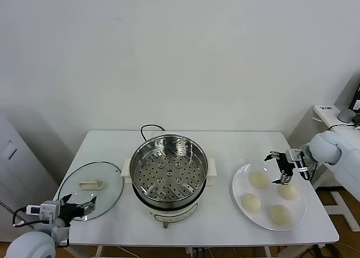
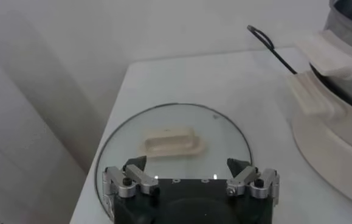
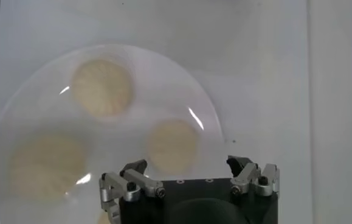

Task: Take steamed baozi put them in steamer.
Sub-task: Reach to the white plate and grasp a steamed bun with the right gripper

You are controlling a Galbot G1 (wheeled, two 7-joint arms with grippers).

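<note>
The steamer (image 1: 169,171), a shiny steel pot with a perforated tray on a white base, stands mid-table with nothing on its tray. Several cream-white baozi (image 1: 259,179) lie on a flat white plate (image 1: 239,186) to its right. My right gripper (image 1: 274,169) hangs open over the back of that plate, holding nothing. In the right wrist view one baozi (image 3: 172,146) sits just ahead of the open right gripper (image 3: 188,164), and two more (image 3: 101,87) lie farther off. My left gripper (image 1: 79,206) is open and idle at the front left.
A glass lid (image 1: 90,189) with a white handle (image 2: 171,142) lies flat left of the steamer, right in front of the left gripper (image 2: 186,163). The steamer's black cord (image 1: 151,129) loops behind the pot. The plate sits close to the table's front right edge.
</note>
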